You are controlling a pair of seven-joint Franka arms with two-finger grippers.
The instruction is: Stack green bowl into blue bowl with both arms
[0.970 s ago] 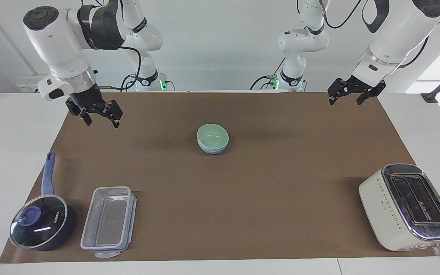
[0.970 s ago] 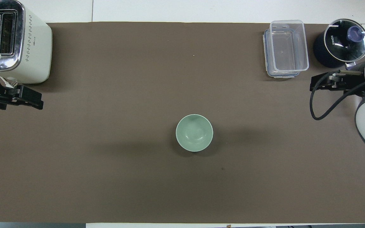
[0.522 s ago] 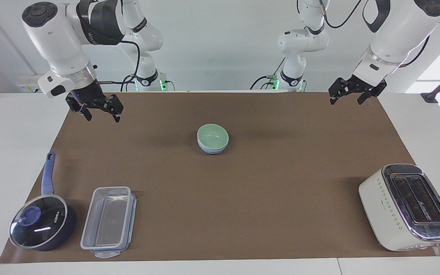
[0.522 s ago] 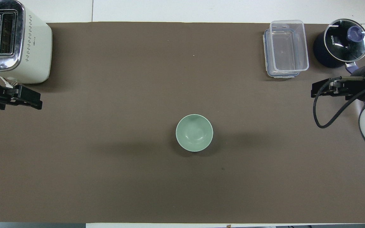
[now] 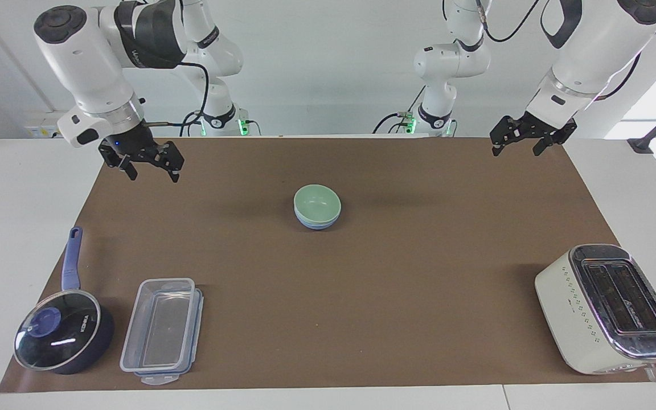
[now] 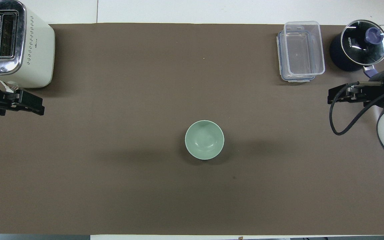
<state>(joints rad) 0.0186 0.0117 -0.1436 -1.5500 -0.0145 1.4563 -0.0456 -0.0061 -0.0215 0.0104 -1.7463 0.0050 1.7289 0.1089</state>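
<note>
The green bowl (image 5: 317, 202) sits nested inside the blue bowl (image 5: 316, 223) in the middle of the brown mat. In the overhead view the green bowl (image 6: 204, 140) hides the blue one. My right gripper (image 5: 154, 177) is open and empty, raised over the mat toward the right arm's end, well apart from the bowls; it also shows in the overhead view (image 6: 332, 95). My left gripper (image 5: 515, 152) is open and empty, raised over the mat toward the left arm's end; it also shows in the overhead view (image 6: 39, 107).
A white toaster (image 5: 607, 307) stands at the left arm's end, farther from the robots than the bowls. A clear lidded container (image 5: 162, 330) and a dark blue pan with a glass lid (image 5: 60, 336) stand at the right arm's end. The brown mat (image 5: 419, 273) covers the table.
My right gripper has shifted a little at about the same height. The left gripper and the stacked bowls have stayed in place.
</note>
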